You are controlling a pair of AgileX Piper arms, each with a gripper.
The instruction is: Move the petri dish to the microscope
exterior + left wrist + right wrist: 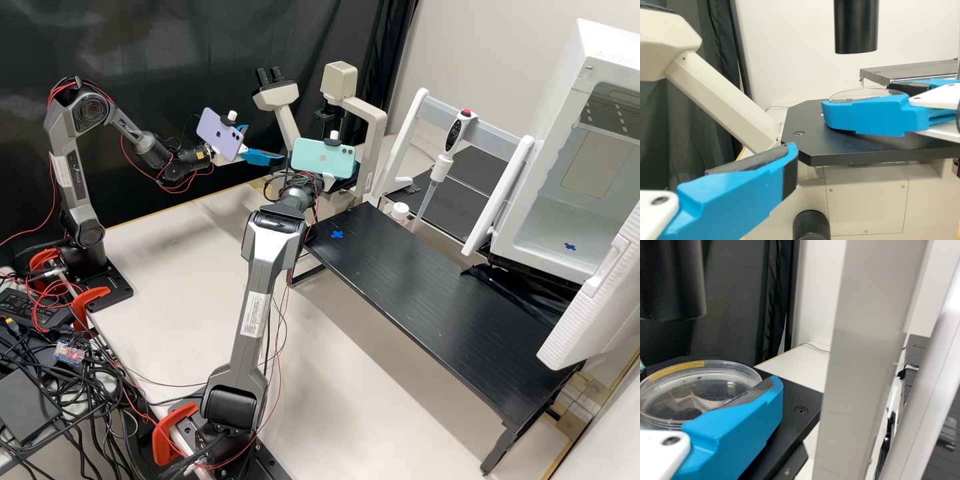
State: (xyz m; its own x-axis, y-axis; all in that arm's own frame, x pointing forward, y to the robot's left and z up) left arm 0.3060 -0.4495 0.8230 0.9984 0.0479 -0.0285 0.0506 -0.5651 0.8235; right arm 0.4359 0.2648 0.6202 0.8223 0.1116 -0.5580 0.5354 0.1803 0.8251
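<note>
At the back of the high view, the left gripper [263, 144] stands open beside the cream microscope [373, 127]. In the left wrist view, a finger of this left gripper [747, 192] is in front of the black stage [812, 142], nothing against its pad. The right gripper [328, 180] is at the microscope, its fingertips hidden under a teal phone. In its wrist view, the right gripper [740, 427] is shut on the clear petri dish [695, 390], over the stage [802, 397]. The left wrist view shows this dish [865, 94] between its two fingers; whether it touches the stage, I cannot tell.
The microscope's black objective column [856, 27] hangs above the stage. Right of the microscope are a black raised shelf [427, 300], a pipette [440, 160] on a white stand and an open white cabinet [553, 200]. A white post [860, 350] rises close to the right gripper.
</note>
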